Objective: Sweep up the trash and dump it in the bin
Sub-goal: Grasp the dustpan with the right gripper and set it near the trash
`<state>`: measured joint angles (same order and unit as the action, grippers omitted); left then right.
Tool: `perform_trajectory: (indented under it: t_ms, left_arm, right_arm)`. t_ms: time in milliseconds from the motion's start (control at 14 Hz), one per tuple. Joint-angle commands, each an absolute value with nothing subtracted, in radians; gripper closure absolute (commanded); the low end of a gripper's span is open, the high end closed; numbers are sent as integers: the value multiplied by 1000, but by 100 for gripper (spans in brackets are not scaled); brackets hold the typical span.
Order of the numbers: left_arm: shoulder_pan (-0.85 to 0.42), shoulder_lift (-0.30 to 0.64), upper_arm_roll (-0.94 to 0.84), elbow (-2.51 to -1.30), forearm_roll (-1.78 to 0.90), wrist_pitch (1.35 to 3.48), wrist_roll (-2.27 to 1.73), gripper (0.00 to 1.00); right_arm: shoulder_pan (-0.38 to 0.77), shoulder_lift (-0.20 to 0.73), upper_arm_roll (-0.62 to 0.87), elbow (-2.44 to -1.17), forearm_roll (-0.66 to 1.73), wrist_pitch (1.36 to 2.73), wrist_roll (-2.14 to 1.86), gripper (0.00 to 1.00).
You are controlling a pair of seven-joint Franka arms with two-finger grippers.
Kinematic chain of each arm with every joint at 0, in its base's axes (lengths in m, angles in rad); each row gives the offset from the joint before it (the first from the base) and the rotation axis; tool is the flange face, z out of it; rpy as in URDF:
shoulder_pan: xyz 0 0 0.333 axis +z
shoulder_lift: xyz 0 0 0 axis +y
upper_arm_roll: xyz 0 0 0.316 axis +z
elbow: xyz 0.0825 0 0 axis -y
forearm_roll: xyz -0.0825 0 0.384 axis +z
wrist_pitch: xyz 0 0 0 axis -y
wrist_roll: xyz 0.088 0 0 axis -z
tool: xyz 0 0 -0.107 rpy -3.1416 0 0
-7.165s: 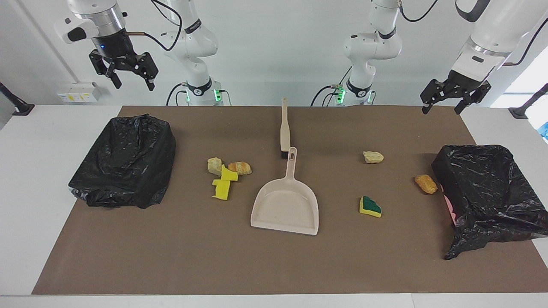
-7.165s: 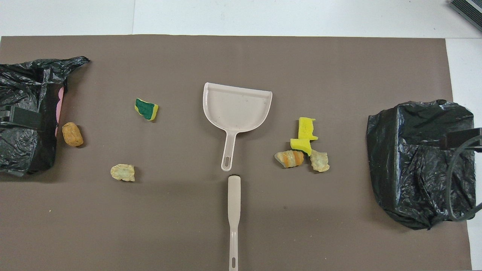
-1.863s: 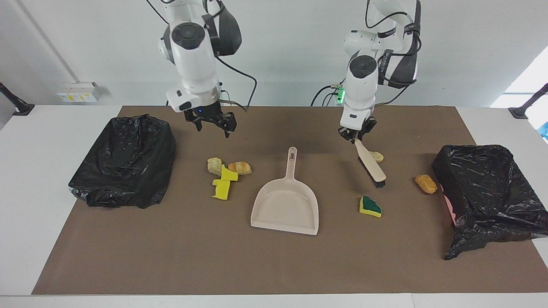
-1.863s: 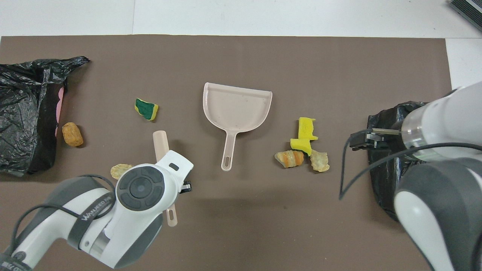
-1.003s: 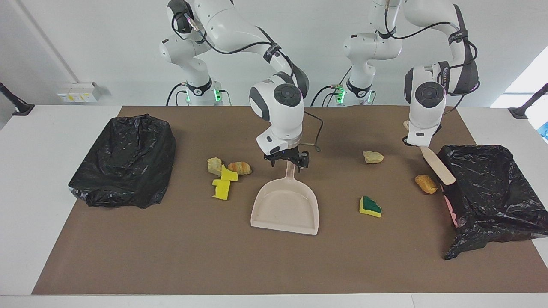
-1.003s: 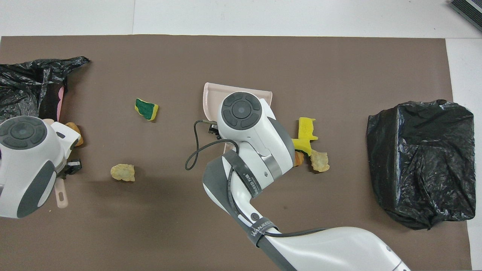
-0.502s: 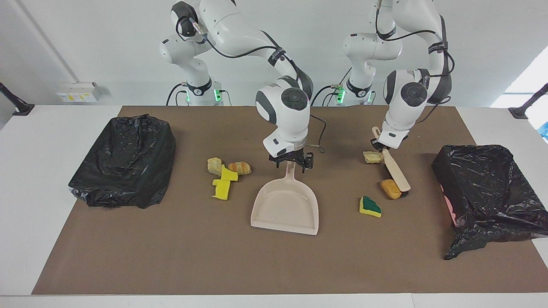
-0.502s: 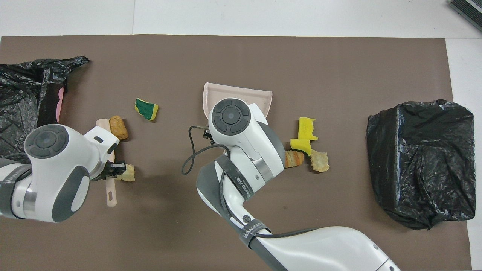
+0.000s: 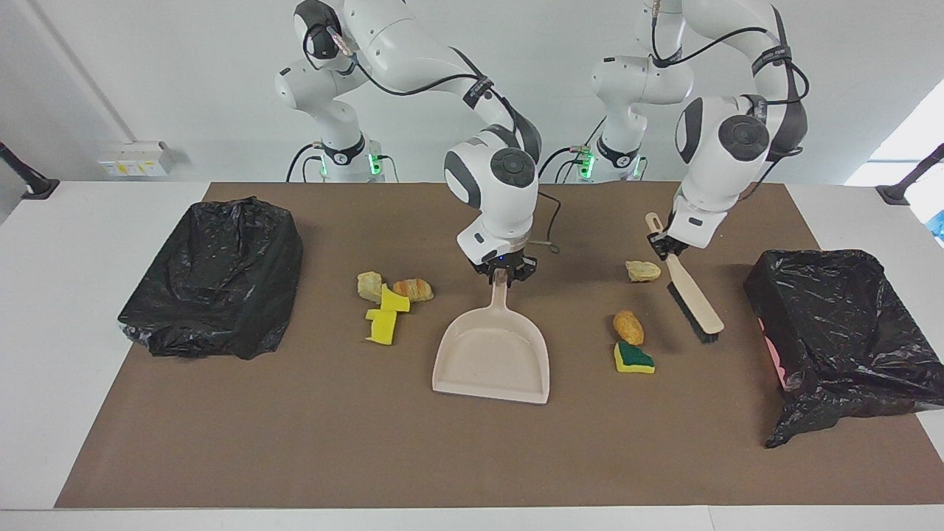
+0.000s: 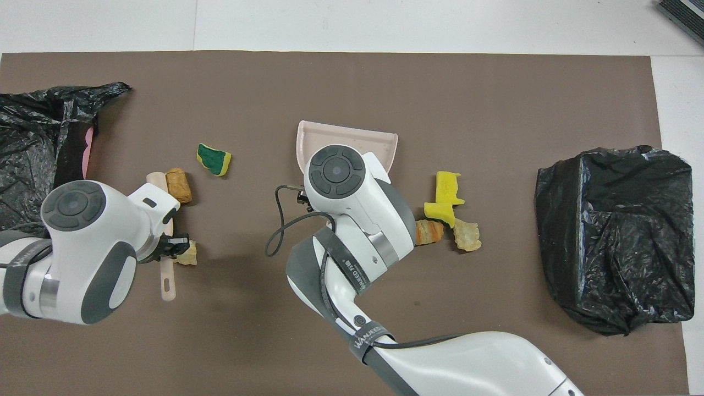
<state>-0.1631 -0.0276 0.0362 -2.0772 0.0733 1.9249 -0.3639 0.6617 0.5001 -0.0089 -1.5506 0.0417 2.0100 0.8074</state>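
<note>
My right gripper (image 9: 505, 273) is closing on the handle of the beige dustpan (image 9: 493, 354), which lies flat mid-mat; in the overhead view its rim (image 10: 346, 135) shows past my wrist. My left gripper (image 9: 666, 248) is shut on the beige brush (image 9: 697, 302), bristles down, low over the mat. The trash: an orange lump (image 9: 627, 327) touches a green-topped sponge (image 9: 633, 358) between brush and dustpan. A tan lump (image 9: 642, 271) lies nearer the robots, beside my left gripper. Yellow sponge pieces (image 9: 383, 324), a tan lump (image 9: 369, 285) and an orange-striped lump (image 9: 414, 289) cluster toward the right arm's end.
Two bins lined with black bags stand on the brown mat, one at the right arm's end (image 9: 214, 276) and one at the left arm's end (image 9: 841, 332). The overhead view also shows them, the first (image 10: 613, 236) and the second (image 10: 33, 143).
My right gripper began closing on the dustpan handle. The brush pushed the orange lump toward the dustpan, up against the green-topped sponge, then drew back toward the left arm's end.
</note>
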Motion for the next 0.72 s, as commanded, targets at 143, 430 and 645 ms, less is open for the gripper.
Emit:
perform_trajectory:
  t_ms: [143,430,645]
  left_arm:
    - [-97,-20,34,-2078,54,1913,-268,100]
    - [-98,-20,34,-2082,54,1907,-272,100]
    - [-97,-20,34,-2083,54,1905,-272,100]
  right_arm:
    - [634,428,0,-1589,51,1991,369,100]
    - [548,336,0,-1644,43,1931,-82,100]
    - [502,337,0,-1651,38,1945,-454,100]
